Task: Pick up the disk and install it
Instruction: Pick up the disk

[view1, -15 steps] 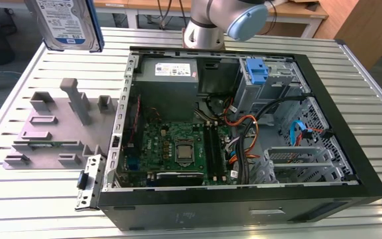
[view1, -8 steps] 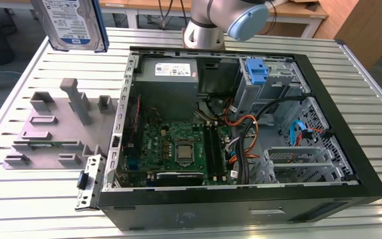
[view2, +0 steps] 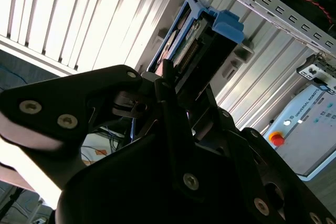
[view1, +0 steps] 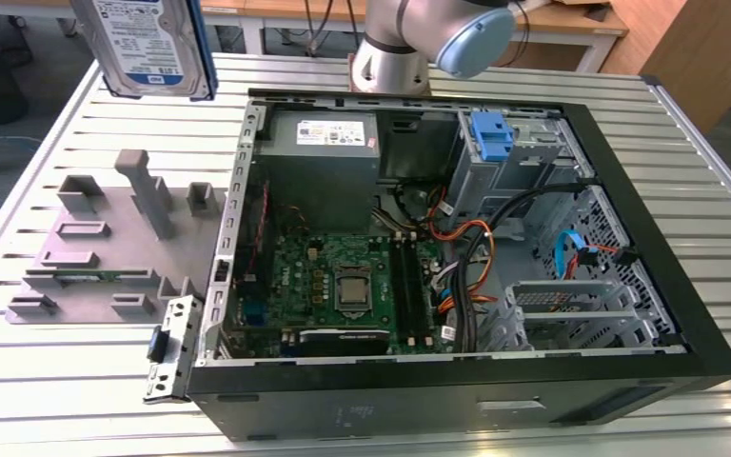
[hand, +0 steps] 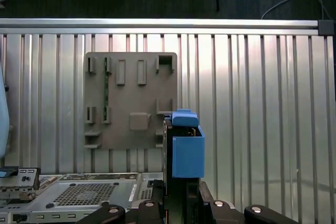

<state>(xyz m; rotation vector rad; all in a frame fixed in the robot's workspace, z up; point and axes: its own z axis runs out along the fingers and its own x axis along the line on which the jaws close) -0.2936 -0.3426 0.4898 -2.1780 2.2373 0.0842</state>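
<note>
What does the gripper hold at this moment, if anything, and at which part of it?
The gripper is shut on the disk, gripping it at the end with its blue tab.

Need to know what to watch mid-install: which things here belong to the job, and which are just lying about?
Job: the disk, held aloft in the gripper; the open computer case.
Lying about: the grey fixture plate on the slatted table; the pendant with a red button.
</note>
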